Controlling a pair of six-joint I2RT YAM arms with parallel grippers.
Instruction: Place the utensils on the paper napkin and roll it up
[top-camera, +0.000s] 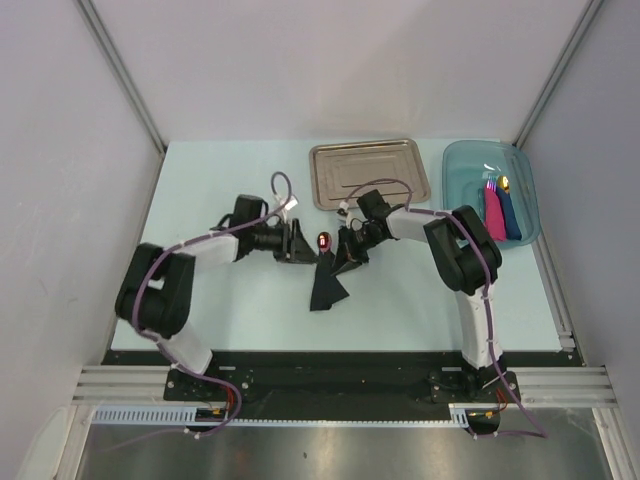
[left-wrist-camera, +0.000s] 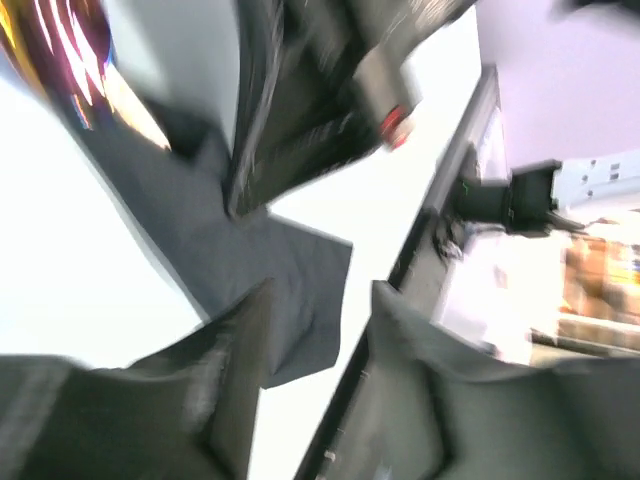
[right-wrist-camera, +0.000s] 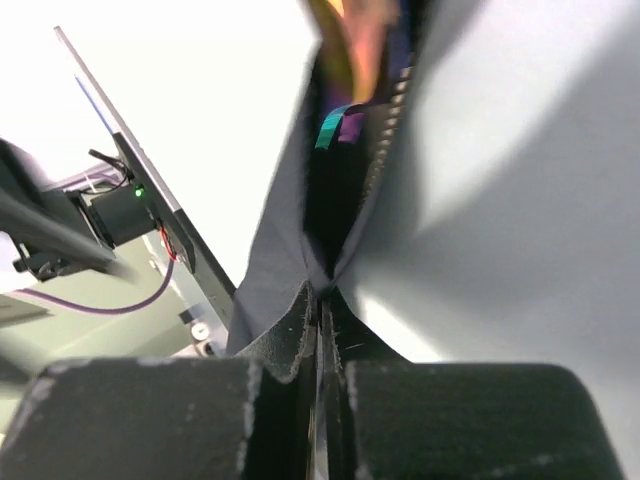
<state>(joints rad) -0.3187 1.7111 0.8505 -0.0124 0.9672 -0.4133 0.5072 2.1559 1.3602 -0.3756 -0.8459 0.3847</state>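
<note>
Roughly midway: the thin matte black paper napkin, just nearside of the rectangular steel tray, wraps the orange-red-tipped utensil. Right claw pinches the napkin; left claw gapes. Rolling remains.

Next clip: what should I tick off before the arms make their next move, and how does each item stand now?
1. Right gripper pinching the black napkin: ok, jaws shut on a fold.
2. Utensil inside the fold: ok, an orange-red utensil end shows at its far end.
3. Second utensil in place: cannot tell, not visible.
4. Left gripper holding the napkin: not ok, fingers apart; view blurred.
5. Napkin rolled: not ok, only loosely folded.
6. Steel tray clear of both grippers: ok, it lies behind them.
</note>
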